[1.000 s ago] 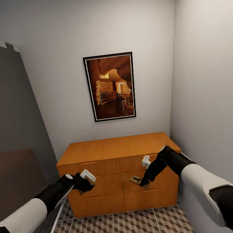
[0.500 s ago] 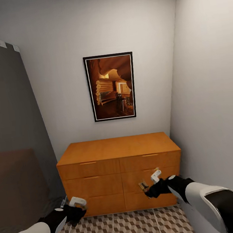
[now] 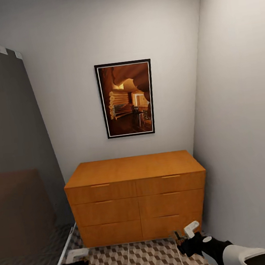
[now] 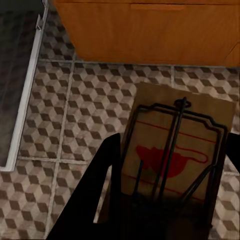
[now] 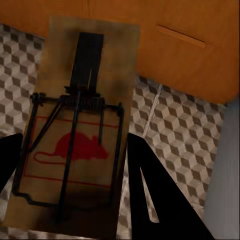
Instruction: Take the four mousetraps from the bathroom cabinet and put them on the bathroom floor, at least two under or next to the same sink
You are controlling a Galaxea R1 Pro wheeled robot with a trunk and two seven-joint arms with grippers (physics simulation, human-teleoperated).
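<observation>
Each end effector grips a mousetrap: left end effector (image 4: 165, 220) holds one mousetrap (image 4: 176, 150); right end effector (image 5: 75, 200) another (image 5: 80, 125); both low above the bathroom floor (image 4: 75, 100); next, probably carry toward the sink.

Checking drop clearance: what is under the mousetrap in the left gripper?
Below the mousetrap lies cube-patterned bathroom floor, with the cabinet front beyond. The tiles straight beneath the board are covered.

The scene is viewed from the head camera, facing forward and down at the wide orange-brown wooden drawer cabinet (image 3: 137, 198) from some way back. The cube-patterned tiled floor (image 4: 75, 115) and cabinet front are seen close from both wrist cameras, and shared with the head view.
</observation>
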